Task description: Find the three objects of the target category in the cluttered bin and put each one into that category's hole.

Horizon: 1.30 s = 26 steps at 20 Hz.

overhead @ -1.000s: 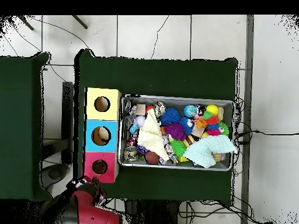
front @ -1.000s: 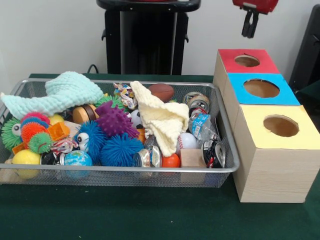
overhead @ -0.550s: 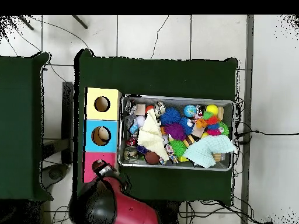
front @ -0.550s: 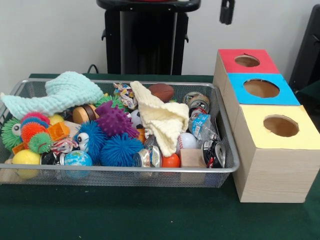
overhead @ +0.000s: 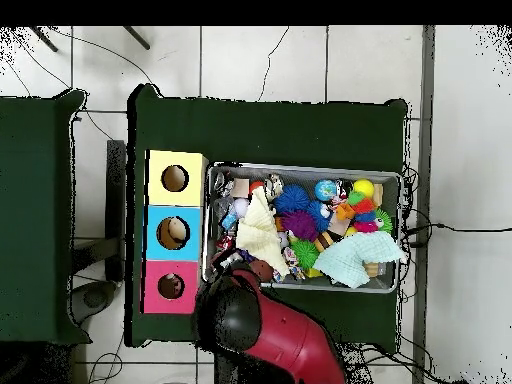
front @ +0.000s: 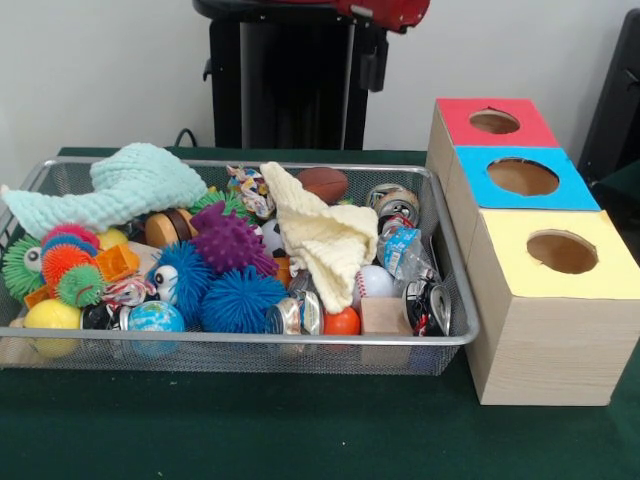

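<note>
Bin [front: 455,338] of toys lies just below the tool [front: 372,70]; whether its fingers are apart, I cannot tell.

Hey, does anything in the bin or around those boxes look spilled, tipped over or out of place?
Nothing stands out. The wire bin is heaped with toys and cloths, but all stay inside it; the three boxes sit square in a row beside it.

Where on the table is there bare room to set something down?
The green table is bare along the strip in front of the wire mesh bin and the wooden three-hole box. The bin itself is packed with balls, cloths and cans; no free patch shows inside.
</note>
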### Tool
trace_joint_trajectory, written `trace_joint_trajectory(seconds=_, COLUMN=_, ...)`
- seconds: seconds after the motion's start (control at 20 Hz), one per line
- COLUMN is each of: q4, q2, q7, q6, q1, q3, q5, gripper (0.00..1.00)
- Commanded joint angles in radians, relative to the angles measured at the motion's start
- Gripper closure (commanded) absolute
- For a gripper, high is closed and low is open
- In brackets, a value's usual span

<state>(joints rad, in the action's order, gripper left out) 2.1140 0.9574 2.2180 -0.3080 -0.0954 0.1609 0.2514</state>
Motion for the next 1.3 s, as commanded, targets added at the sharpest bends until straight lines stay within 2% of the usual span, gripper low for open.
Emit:
trace_joint_trajectory(seconds=0.05, q4=-0.096, q2=-0.115, q7=-0.154, q6=0.07, q1=-0.122, q3=-0.217, q5=-0.147, gripper=1.0)
trace_joint_trajectory(seconds=0.3, q4=-0.093, q2=-0.11, q7=-0.129, q6=0.08, q1=-0.206, q3=-0.293, q5=-0.22, gripper=1.0)
trace_joint_trajectory(seconds=0.6, q4=-0.105, q2=-0.103, q7=-0.154, q6=0.03, q1=-0.327, q3=-0.392, q5=-0.287, gripper=1.0)
trace_joint_trajectory(seconds=0.9, q4=-0.136, q2=-0.103, q7=-0.16, q6=-0.009, q1=-0.417, q3=-0.46, q5=-0.344, gripper=1.0)
trace_joint_trajectory(seconds=1.3, q4=-0.147, q2=-0.138, q7=-0.135, q6=0.018, q1=-0.491, q3=-0.519, q5=-0.414, gripper=1.0)
